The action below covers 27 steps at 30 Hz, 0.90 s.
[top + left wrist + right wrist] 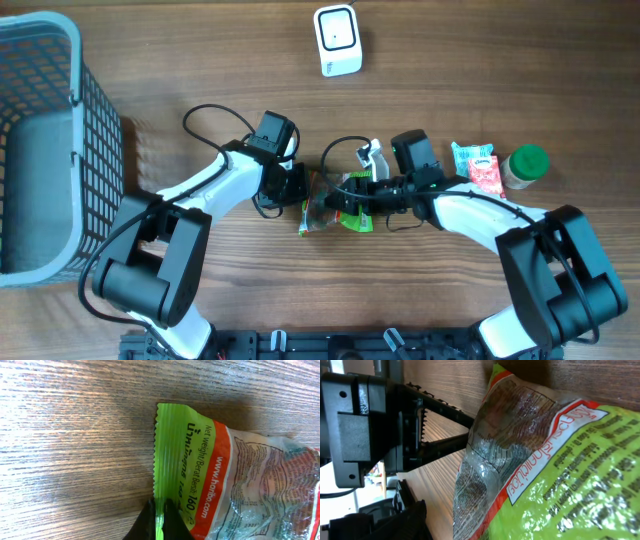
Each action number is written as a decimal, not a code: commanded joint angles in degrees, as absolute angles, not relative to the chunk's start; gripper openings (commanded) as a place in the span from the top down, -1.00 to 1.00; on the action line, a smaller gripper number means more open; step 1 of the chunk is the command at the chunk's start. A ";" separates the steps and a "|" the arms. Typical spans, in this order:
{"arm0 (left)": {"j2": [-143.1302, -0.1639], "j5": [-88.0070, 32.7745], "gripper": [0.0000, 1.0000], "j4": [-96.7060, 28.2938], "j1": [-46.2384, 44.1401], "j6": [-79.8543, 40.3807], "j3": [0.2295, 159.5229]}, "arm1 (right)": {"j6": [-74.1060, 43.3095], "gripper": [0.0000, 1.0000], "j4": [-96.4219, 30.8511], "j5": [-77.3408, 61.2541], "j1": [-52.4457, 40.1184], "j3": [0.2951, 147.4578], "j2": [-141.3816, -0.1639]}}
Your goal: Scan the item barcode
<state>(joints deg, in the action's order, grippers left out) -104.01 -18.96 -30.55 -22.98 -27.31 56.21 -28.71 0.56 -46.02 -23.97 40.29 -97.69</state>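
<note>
At table (200, 60) centre, L gripper (159, 521) is pinching the green bag's (200, 460) crimped edge, fingers tight on it. R gripper (342, 195) is sitting at the bag's other end; can't tell if its fingers are gripping. Bag is spanning the gap btwn both arms, w/ white scanner (337, 40) standing well beyond, nr the far edge.

A brown wood-grain table (200, 60) fills the view, evenly lit with soft glare.
</note>
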 commanded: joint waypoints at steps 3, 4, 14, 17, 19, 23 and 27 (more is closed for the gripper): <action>-105.89 -18.37 0.92 -30.41 -23.42 -27.90 56.10 | -32.08 -0.29 1.41 -41.74 -27.79 39.97 -98.06; -105.89 -18.39 0.92 -30.39 -23.42 -27.90 56.10 | -32.91 -0.24 1.48 -40.75 -28.27 39.88 -98.13; -105.89 -18.39 0.92 -30.41 -23.42 -27.86 56.10 | -32.80 0.62 3.01 -35.99 -29.34 39.62 -98.15; -105.69 -18.39 0.92 -30.04 -23.29 -27.86 56.12 | -30.33 0.75 3.14 -35.99 -29.34 39.62 -98.15; -104.51 -18.28 0.92 -29.04 -22.37 -27.86 56.18 | -27.35 0.76 3.16 -35.99 -29.28 39.62 -98.13; -99.66 -13.23 0.92 -29.36 -19.40 -27.86 56.60 | -27.14 0.69 2.63 -36.62 -28.67 39.62 -98.13; -90.80 -5.41 0.92 -30.94 -16.67 -27.83 56.60 | -26.41 0.91 3.86 -46.15 -25.15 39.64 -97.62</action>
